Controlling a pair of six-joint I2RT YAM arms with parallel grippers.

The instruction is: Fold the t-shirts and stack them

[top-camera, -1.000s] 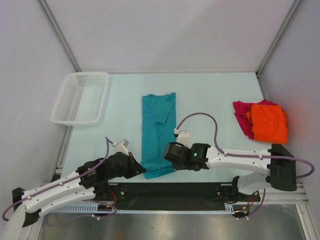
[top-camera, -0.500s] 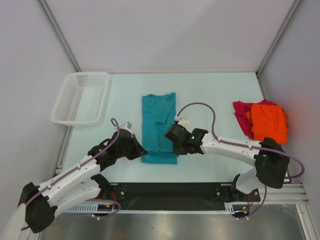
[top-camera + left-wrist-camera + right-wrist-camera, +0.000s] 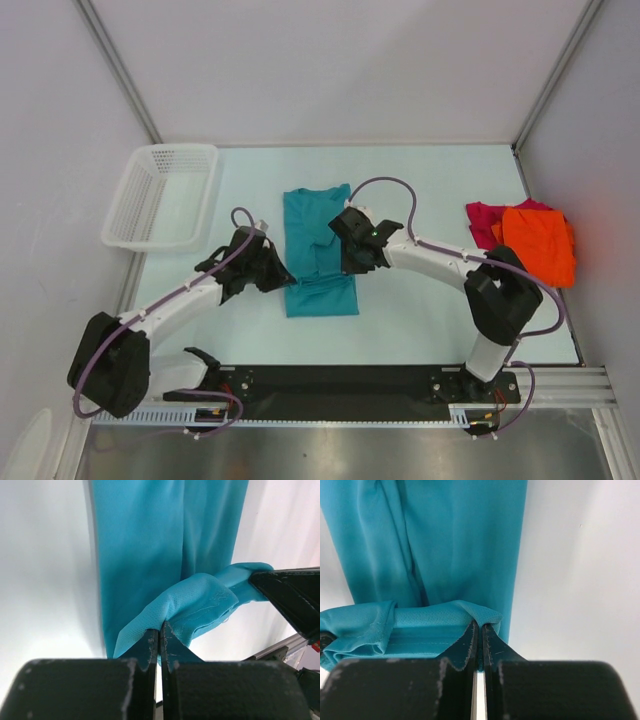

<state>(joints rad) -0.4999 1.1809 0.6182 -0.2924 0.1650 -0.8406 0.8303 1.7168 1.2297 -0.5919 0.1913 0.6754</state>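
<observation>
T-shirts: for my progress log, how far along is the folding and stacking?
Done: the teal t-shirt is folded lengthwise into a strip. In hand: left hand and right hand pinch its near end, doubling it over. Left: orange t-shirt and magenta t-shirt, heaped, apparently unfolded; no stack.

No text, label, brand, number or sign can be read in any view. The teal shirt at centre, the orange shirt and red shirt at right, and the basket at upper left show only plain surfaces.
</observation>
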